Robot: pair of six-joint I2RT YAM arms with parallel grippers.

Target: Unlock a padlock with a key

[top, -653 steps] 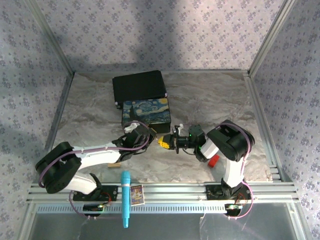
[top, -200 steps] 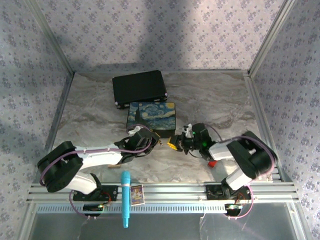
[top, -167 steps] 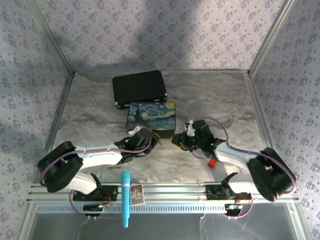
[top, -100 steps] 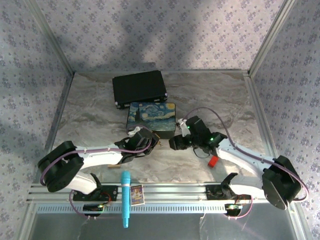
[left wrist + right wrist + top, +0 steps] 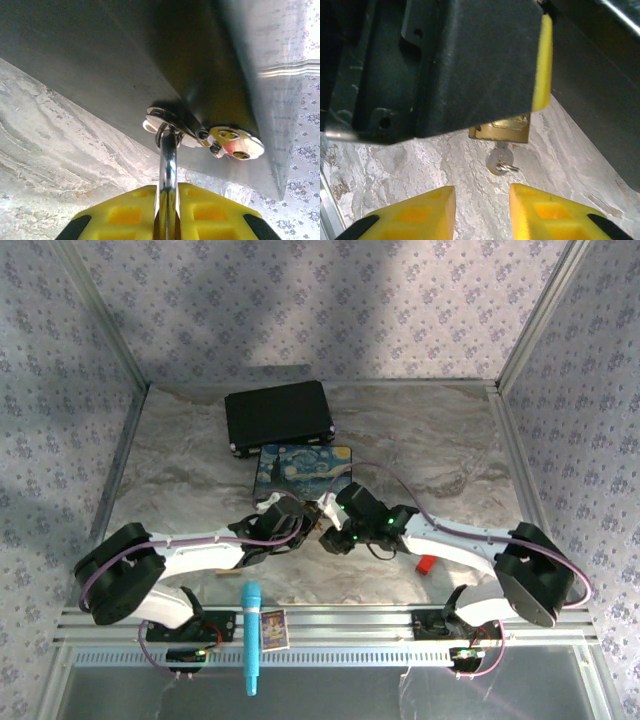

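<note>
In the left wrist view my left gripper (image 5: 168,192) is shut on the padlock's silvery shackle (image 5: 168,155), which hooks through the metal hasp (image 5: 200,131) on the painted box's dark side. The right wrist view shows the brass padlock body (image 5: 502,131) poking out below the left gripper's black housing (image 5: 465,65). The small silvery key (image 5: 498,161) sticks out of its underside with a tiny ring on it. My right gripper (image 5: 481,210) is open just short of the key, with nothing between its fingers. From above, the left gripper (image 5: 303,524) and right gripper (image 5: 331,538) almost meet in front of the box.
The painted box (image 5: 300,466) sits mid-table with a black case (image 5: 278,415) behind it. A red block (image 5: 426,564) lies beside the right arm. A blue marker (image 5: 250,636) and a small card box (image 5: 272,628) rest on the front rail.
My right arm has turned its gripper about a quarter turn, keeping it close to the left gripper. The left gripper has stayed at the box's front.
</note>
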